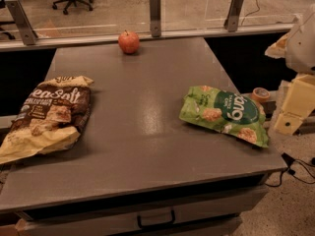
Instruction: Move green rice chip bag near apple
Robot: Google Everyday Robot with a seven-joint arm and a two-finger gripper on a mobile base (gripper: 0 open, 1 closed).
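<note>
The green rice chip bag lies flat at the right edge of the grey table, its dark green logo facing up. The apple stands at the far edge of the table, near the middle, well apart from the bag. My gripper shows as cream-coloured blocks at the right edge of the view. It is off the table, just right of the green bag and a little above it, and holds nothing that I can see.
A larger brown-and-cream "Sea Salt" bag lies at the table's left edge. A roll of tape sits just behind the green bag. A glass rail with metal posts runs behind the apple. A drawer handle is at the front.
</note>
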